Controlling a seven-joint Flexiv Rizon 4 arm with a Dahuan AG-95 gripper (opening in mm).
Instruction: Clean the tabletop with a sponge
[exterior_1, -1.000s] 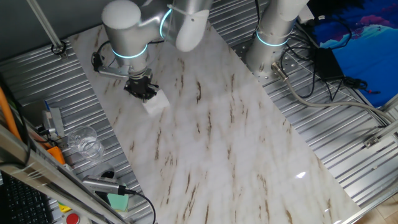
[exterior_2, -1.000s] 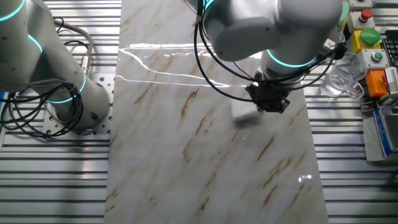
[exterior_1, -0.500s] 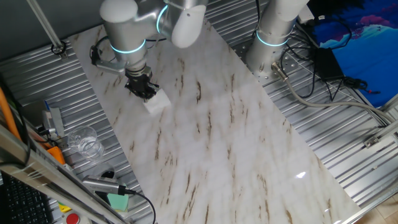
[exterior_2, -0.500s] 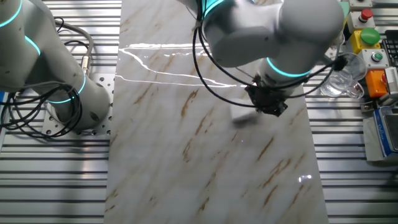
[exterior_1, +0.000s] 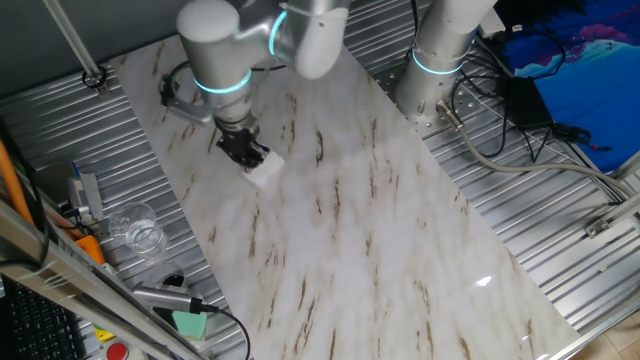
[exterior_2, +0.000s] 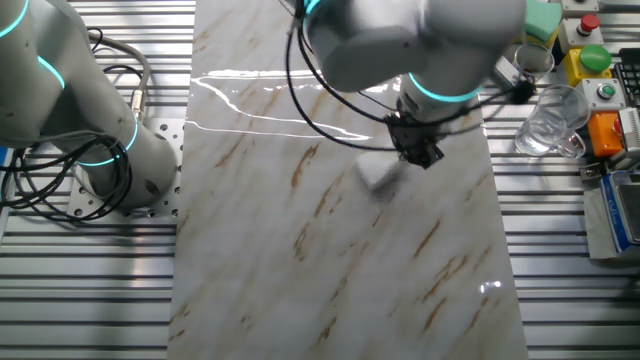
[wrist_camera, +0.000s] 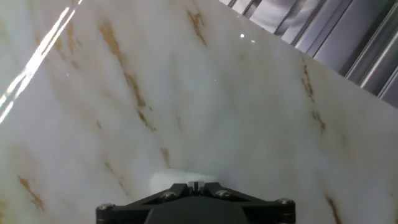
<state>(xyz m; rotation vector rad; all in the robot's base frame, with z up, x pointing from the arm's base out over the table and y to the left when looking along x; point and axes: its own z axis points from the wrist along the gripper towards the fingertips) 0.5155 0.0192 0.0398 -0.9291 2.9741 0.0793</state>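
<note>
One fixed view: wipe step in hand. End effector clenched on the sponge, pressed flat on the tabletop nr the far end of the slab, closer to the long edge by the clear cup side. Hand view shows only a sliver of sponge under the flange, rest hidden. Next, imo: keep downforce, drag along slab length toward the unwiped near end w/o losing grip. No legible labels/txt anywhere.

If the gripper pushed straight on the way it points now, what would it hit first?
The gripper points down at the sponge it appears to hold, so the sponge comes first, then the tabletop right beneath it.
</note>
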